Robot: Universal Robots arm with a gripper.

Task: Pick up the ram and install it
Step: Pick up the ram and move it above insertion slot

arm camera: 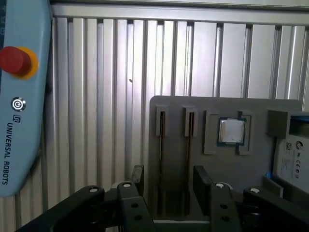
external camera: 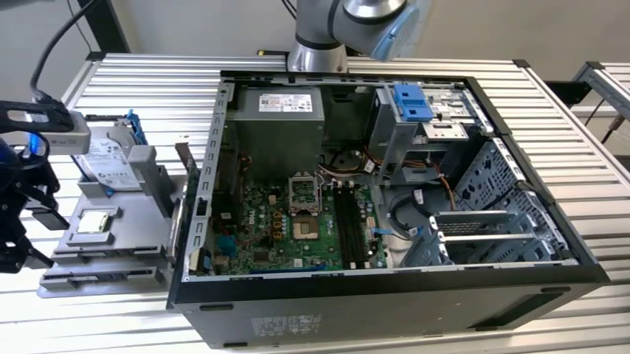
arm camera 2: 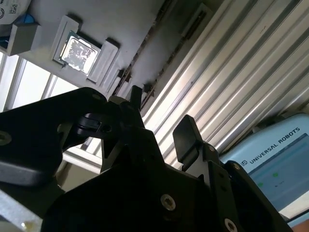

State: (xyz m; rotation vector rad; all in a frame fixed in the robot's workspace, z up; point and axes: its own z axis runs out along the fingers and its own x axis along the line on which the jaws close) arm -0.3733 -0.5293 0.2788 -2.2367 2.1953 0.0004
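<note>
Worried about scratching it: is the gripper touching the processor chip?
Apart. In the first wrist view, bare tray shows between the gripper and the processor chip.

Clear air between end effector (arm camera: 170, 177) and gray tray (arm camera: 175, 111); processor (arm camera: 231, 131) and hard drive (arm camera: 292, 157) close alongside.

Gripper (arm camera: 169, 183) is held with both black fingers (arm camera 2: 186, 137) spread apart in both wrist views; wrist (external camera: 18, 184) is positioned at the exterior view's far left.
</note>
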